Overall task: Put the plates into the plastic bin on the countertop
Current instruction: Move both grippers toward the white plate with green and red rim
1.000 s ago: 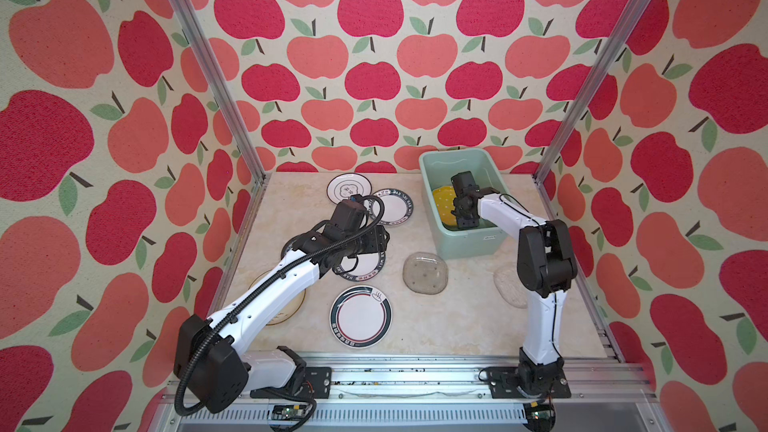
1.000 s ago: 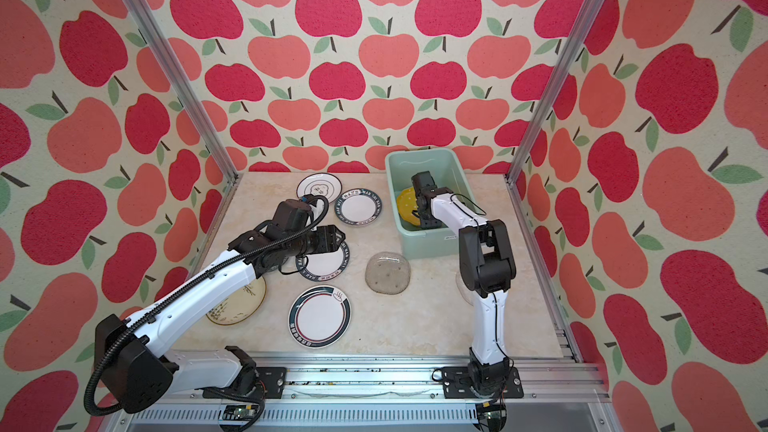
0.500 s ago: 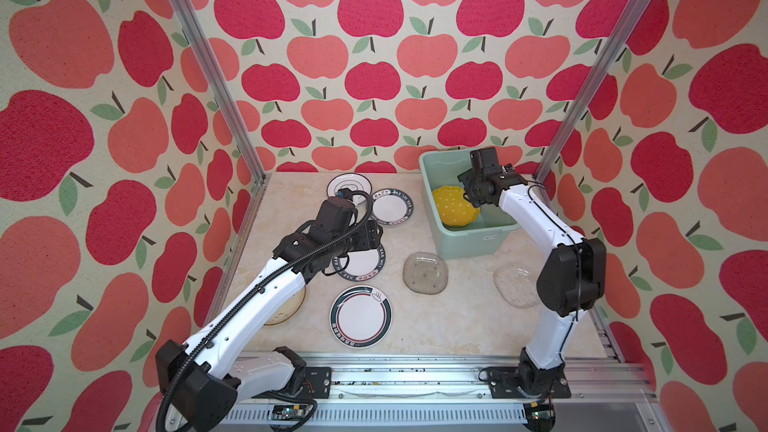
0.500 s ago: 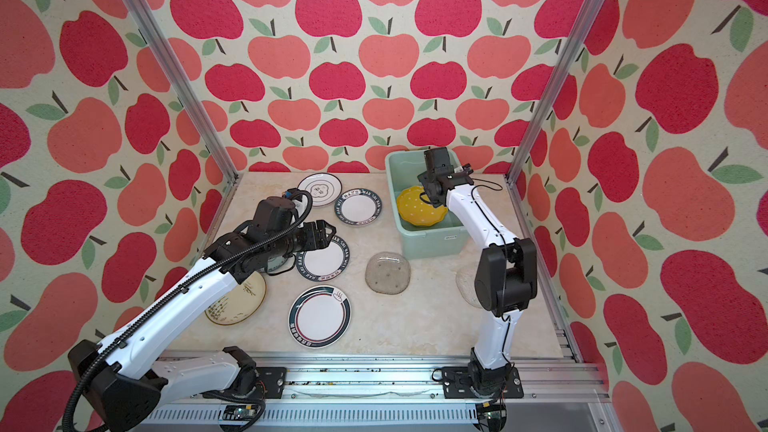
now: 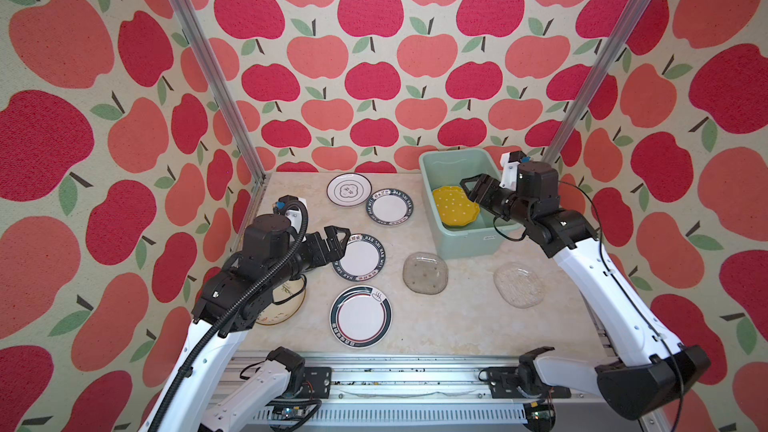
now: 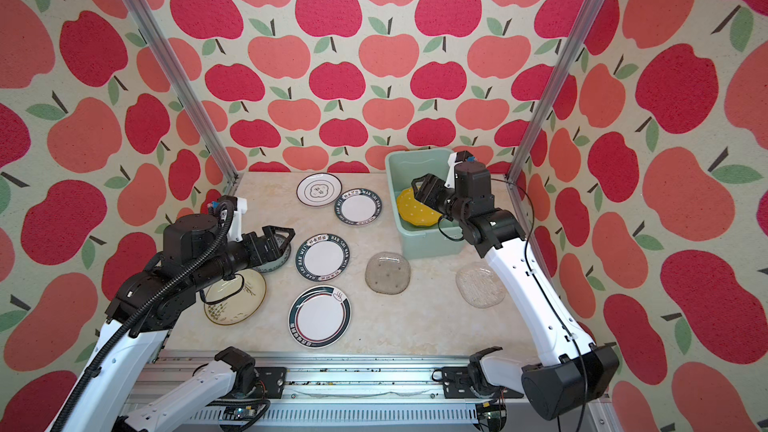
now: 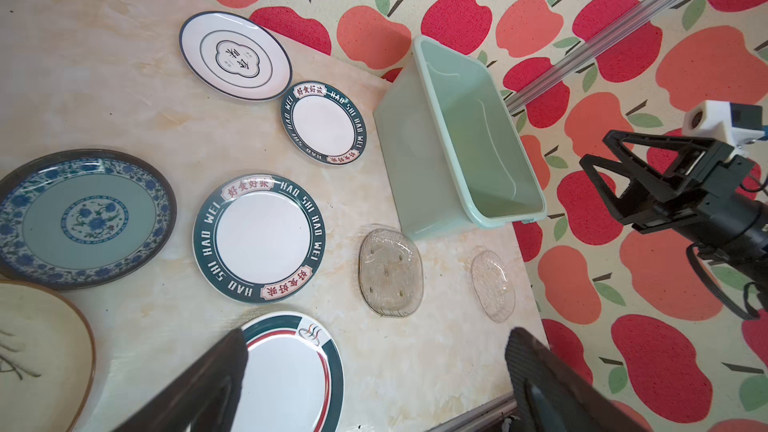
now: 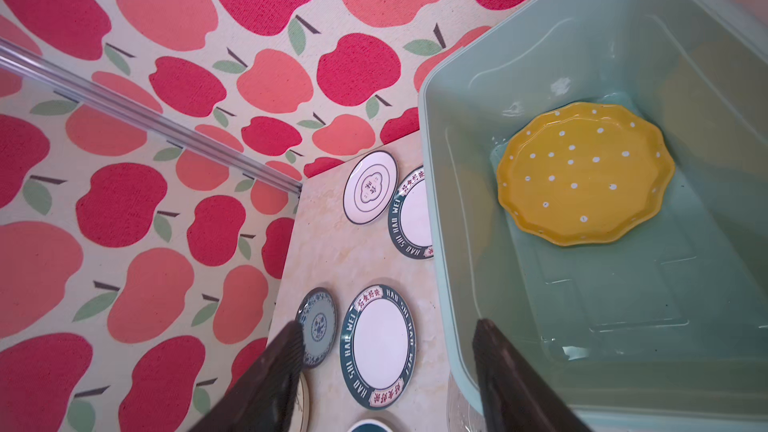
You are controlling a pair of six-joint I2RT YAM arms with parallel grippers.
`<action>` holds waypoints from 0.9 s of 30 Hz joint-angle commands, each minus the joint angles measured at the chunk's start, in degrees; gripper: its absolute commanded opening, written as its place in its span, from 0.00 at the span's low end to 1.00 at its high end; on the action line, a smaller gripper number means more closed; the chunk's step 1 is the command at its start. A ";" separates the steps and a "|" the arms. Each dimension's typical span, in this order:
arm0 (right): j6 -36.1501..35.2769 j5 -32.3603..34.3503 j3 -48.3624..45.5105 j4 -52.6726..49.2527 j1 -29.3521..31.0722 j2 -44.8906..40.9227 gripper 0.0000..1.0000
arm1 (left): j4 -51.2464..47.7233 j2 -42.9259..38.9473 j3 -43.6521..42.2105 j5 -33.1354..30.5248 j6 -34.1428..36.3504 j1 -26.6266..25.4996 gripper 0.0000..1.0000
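The mint-green plastic bin (image 5: 469, 243) stands at the back right of the countertop (image 5: 449, 326), with a yellow dotted plate (image 5: 455, 205) lying inside it. My right gripper (image 5: 471, 191) hovers open and empty over the bin's right rim; in the right wrist view the yellow plate (image 8: 582, 172) rests free beyond the right gripper (image 8: 388, 326). My left gripper (image 5: 336, 243) hangs open and empty above the left edge of a lettered-rim plate (image 5: 360, 257), next to the blue-patterned plate (image 6: 276, 263). In the left wrist view the left gripper (image 7: 376, 338) holds nothing.
On the countertop lie a second lettered plate (image 5: 390, 207), a white emblem plate (image 5: 348, 189), a red-ringed plate (image 5: 360, 316), two clear glass plates (image 5: 425, 273) (image 5: 519, 284) and a cream plate (image 5: 282, 305) under the left arm. Aluminium rails border the surface.
The right gripper has risen out of the bin and drawn back to the right, leaving the yellow plate inside. The left gripper has opened wider and pulled back to the left.
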 commanded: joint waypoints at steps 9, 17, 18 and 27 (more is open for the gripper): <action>-11.73 -17.73 -2.40 -6.57 12.71 1.65 0.67 | -19.21 -6.33 -0.70 -0.19 -22.55 1.03 0.94; -11.16 -14.84 -0.92 -12.02 24.86 16.72 0.67 | -25.73 -0.84 -8.20 7.53 -21.58 1.29 0.94; -10.85 -14.48 -0.75 -11.86 25.81 18.61 0.67 | -25.27 -0.50 -9.60 7.89 -21.59 1.29 0.94; -9.36 -14.80 1.83 -11.27 28.68 33.12 0.66 | -15.03 -1.46 -24.12 7.80 -27.88 1.29 0.94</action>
